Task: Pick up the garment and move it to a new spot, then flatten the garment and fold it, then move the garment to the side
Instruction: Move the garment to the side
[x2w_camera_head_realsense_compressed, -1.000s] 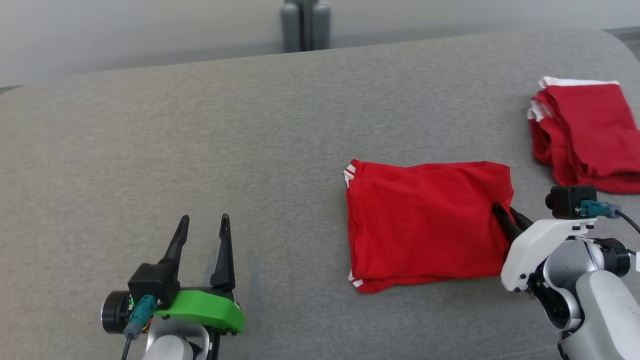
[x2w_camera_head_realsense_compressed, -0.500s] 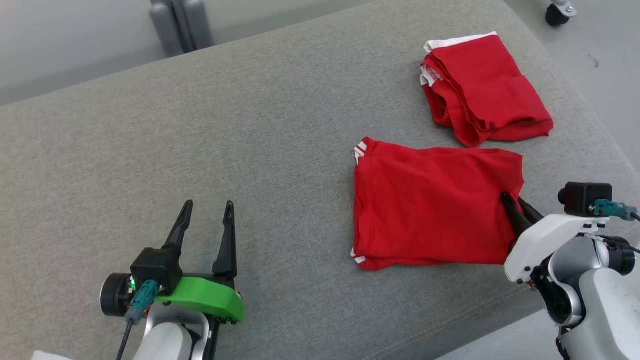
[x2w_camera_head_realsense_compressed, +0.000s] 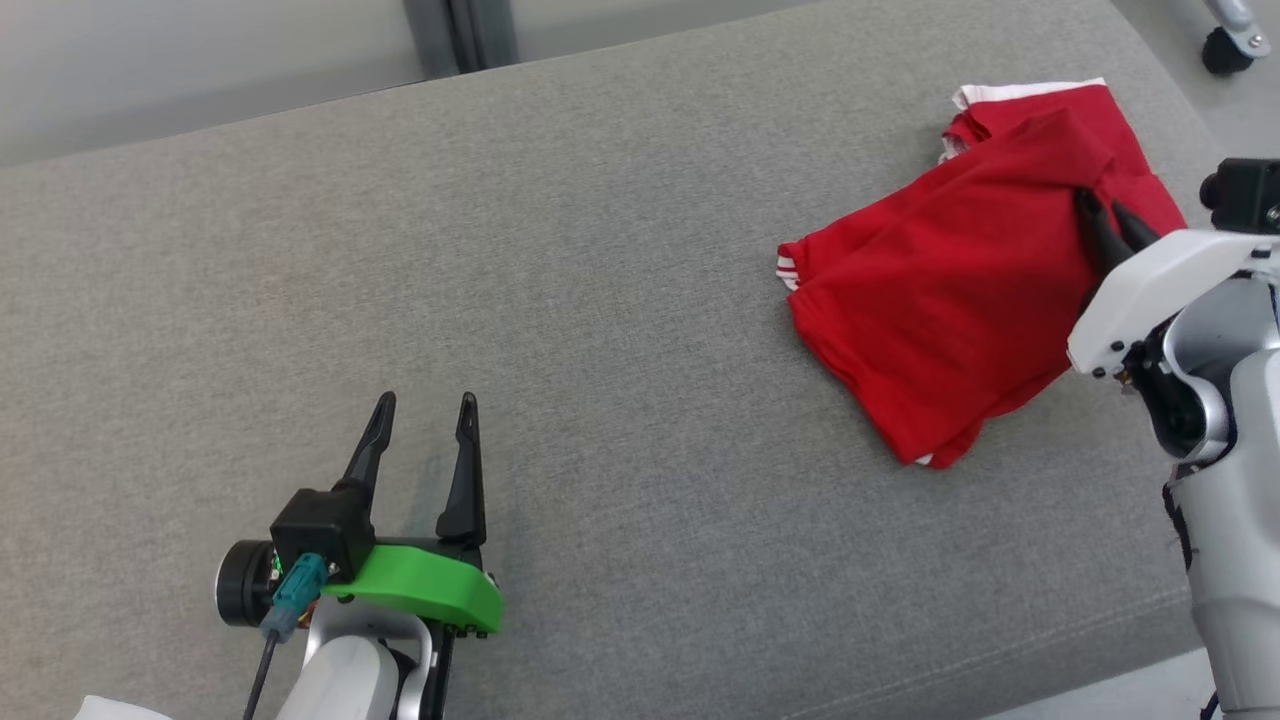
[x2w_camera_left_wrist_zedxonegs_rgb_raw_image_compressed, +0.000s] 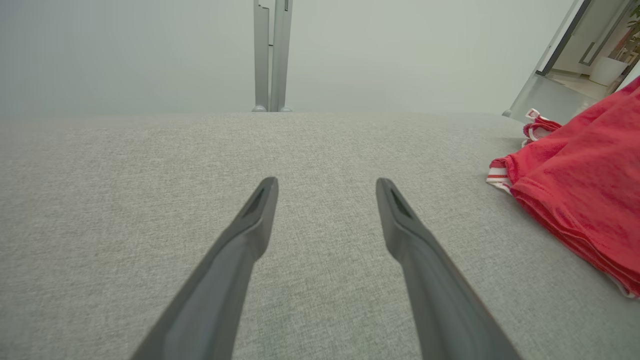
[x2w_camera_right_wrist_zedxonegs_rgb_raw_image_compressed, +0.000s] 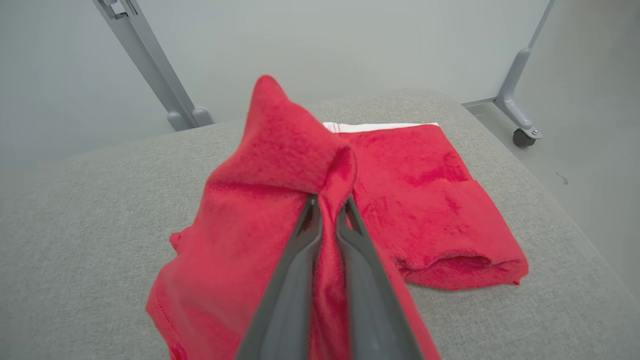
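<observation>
My right gripper (x2w_camera_head_realsense_compressed: 1108, 212) is pinching a bunched edge of the folded red garment (x2w_camera_head_realsense_compressed: 930, 310), its 2 fingers (x2w_camera_right_wrist_zedxonegs_rgb_raw_image_compressed: 295, 280) pressed together on the cloth. That held edge is raised, and the rest of the garment slopes down onto the grey padded surface (x2w_camera_head_realsense_compressed: 600, 250) near its far right end. The raised part overlaps a white-hemmed red bundle (x2w_camera_right_wrist_zedxonegs_rgb_raw_image_compressed: 440, 200) lying just behind it. My left gripper (x2w_camera_head_realsense_compressed: 426, 405) is spread wide with nothing between its fingers, above bare padding, well apart from both.
</observation>
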